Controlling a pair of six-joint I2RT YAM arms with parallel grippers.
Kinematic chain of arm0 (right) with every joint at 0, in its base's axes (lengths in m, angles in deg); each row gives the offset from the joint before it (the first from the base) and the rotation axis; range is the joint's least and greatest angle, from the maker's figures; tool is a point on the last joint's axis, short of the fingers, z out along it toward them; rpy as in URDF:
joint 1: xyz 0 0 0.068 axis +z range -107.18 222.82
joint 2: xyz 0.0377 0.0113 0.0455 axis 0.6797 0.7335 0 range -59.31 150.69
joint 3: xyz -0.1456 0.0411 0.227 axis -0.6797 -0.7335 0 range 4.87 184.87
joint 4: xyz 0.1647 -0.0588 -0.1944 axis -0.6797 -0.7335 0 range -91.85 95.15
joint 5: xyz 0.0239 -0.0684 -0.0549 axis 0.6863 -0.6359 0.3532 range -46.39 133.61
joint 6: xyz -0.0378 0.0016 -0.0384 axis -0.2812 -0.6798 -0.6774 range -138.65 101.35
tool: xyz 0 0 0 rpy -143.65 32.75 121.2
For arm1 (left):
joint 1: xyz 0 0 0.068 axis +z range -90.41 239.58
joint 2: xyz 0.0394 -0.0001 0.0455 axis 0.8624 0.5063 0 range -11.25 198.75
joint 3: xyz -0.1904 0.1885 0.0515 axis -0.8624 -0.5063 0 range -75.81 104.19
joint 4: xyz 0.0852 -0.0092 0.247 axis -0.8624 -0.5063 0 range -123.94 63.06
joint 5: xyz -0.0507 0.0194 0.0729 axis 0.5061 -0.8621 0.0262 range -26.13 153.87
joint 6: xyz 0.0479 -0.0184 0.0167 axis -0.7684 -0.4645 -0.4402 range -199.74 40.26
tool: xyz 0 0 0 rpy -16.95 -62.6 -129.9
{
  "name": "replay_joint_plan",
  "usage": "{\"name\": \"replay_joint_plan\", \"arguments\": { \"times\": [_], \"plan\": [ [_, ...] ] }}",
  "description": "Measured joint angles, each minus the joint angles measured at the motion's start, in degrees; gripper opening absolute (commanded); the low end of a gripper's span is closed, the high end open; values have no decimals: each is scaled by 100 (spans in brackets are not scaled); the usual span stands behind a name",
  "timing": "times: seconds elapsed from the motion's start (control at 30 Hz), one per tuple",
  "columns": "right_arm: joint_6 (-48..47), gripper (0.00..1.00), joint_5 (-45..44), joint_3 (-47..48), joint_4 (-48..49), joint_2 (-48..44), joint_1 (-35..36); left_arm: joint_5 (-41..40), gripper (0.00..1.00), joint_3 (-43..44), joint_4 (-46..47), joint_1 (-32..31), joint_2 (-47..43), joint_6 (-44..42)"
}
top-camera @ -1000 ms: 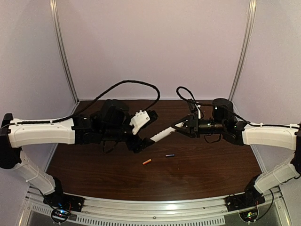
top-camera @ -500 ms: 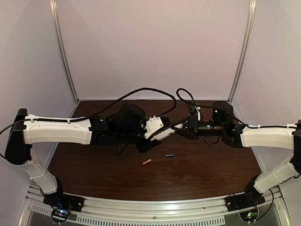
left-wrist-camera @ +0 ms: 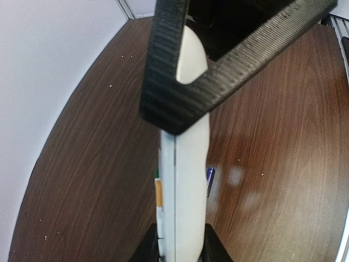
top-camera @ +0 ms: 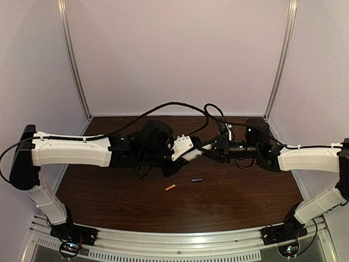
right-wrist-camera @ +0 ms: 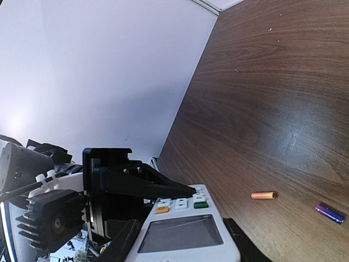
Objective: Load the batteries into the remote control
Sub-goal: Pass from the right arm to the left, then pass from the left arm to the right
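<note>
Left end effector (left-wrist-camera: 181, 250): closed against the two broad faces of the remote control (right-wrist-camera: 180, 232). Its own wrist view shows no gap on either side. One black finger (right-wrist-camera: 147, 185) lies across the button end of the face.
Right end effector (right-wrist-camera: 181, 243): clamped on the remote control at the screen end, with one finger at each long edge.
Remote control: off the counter (top-camera: 109, 202), held in mid-air between the two end effectors, which meet nose to nose. The screen and buttons face the right wrist camera. An orange and a green button sit just beside the left finger. The left wrist view shows the remote edge-on.
Orange battery (top-camera: 170, 187): lies flat on the counter, below the left end effector and toward the arm bases, well apart from the remote. Nothing touches it.
Purple battery (top-camera: 197, 179): lies flat on the counter, below the spot where the end effectors meet. It is near the orange battery but apart from it.
Back of remote: cannot tell, as no view shows it.
</note>
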Motion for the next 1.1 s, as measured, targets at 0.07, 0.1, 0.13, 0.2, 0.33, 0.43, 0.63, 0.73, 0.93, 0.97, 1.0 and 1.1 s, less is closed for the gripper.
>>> {"name": "replay_joint_plan", "arguments": {
  "times": [0.07, 0.1, 0.13, 0.2, 0.33, 0.43, 0.63, 0.73, 0.93, 0.97, 1.0, 1.1],
  "plan": [
    [17, 74, -2, 0, -11, 0, -4, 11, 12, 57, -85, 0, 7, 15],
    [9, 82, 2, 4, -28, 0, -4, 17, 11, 61, -94, 0, 13, 7],
    [-33, 88, 28, 20, -55, 0, -4, 26, 11, 85, -118, 0, 17, 44],
    [-173, 94, 52, 79, -160, -31, -7, 85, 10, 114, -142, 11, 17, 131],
    [-640, 98, -20, 326, -522, -280, -70, 636, 10, 129, -122, 170, -35, 468],
    [-1062, 99, -79, 474, -654, -625, -109, 1381, 9, 9, 83, 470, -254, 894],
    [-1777, 97, -101, 560, -610, -1045, -125, 2789, 9, -282, 949, 1027, -699, 1753],
    [-1897, 93, 2, 549, -455, -1045, -125, 3451, 9, -426, 1534, 1014, -732, 2149],
    [-1773, 82, 306, 483, 232, -1036, -107, 4500, 8, -850, 2559, 986, -730, 2922],
    [-1709, 82, 365, 476, 356, -1027, -81, 4612, 8, -914, 2750, 986, -723, 3045],
    [-1620, 82, 435, 474, 525, -1003, -50, 4708, 8, -960, 2920, 986, -710, 3163],
    [-1471, 79, 538, 472, 837, -918, 37, 4922, 8, -1067, 3440, 986, -649, 3506]
  ]
}}
